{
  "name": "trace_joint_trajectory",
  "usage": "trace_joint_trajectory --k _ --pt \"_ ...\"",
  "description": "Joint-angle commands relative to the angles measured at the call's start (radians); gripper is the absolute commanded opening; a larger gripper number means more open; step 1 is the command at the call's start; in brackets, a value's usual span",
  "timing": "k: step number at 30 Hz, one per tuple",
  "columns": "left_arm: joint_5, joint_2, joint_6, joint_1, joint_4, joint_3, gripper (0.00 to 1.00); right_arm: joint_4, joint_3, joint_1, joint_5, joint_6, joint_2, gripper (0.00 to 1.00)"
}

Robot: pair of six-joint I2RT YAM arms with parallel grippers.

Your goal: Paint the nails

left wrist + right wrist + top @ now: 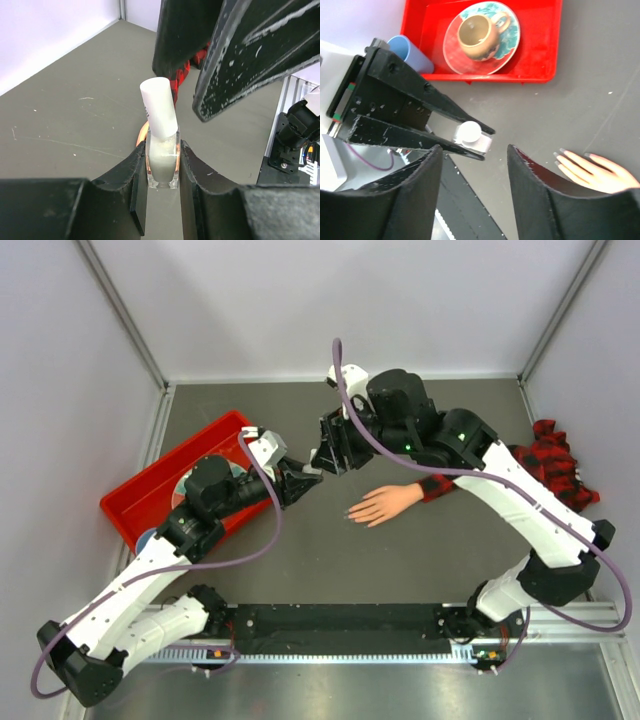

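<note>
The nails point(353, 513) tip the fake hand point(388, 503), which lies palm down mid-table with its fingers pointing left. Just left of them and a little farther back, the left gripper point(310, 477) is clamped on the bottle point(162, 165), which leans slightly. The right gripper point(332, 452) hangs over the cap point(159, 107) with its fingers spread, touching nothing. The step looks to be uncapping. The right fingers should centre on the cap, match its lean, close squarely and twist while the left holds firm. The red tray point(150, 495) sits at the left. Bare table lies near the hand, but the two wrists crowd each other.
</note>
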Motion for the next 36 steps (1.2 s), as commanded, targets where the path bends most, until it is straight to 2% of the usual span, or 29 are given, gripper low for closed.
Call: trace_joint_trajectory --k 1,8,21,27,32,36 --pt "0.012 -0.012 -0.016 -0.004 0.076 -0.011 0.00 0.048 0.033 -0.011 -0.082 -0.003 0.003 0.51" --pt "0.025 0.003 -0.021 -0.004 0.076 -0.006 0.00 0.051 0.022 -0.011 -0.117 -0.015 0.019 0.40" --pt "0.061 0.015 -0.019 -0.002 0.063 -0.003 0.00 0.031 0.044 -0.011 -0.087 -0.044 0.046 0.41" --pt "0.073 0.019 -0.017 -0.004 0.063 0.000 0.00 0.036 0.044 -0.011 -0.079 -0.047 0.045 0.35" --pt "0.090 0.020 -0.010 -0.002 0.050 0.004 0.00 0.034 0.047 -0.011 -0.068 -0.052 0.046 0.24" --pt "0.093 0.015 -0.001 -0.002 0.035 0.004 0.00 0.025 0.048 -0.011 -0.059 -0.056 0.045 0.12"
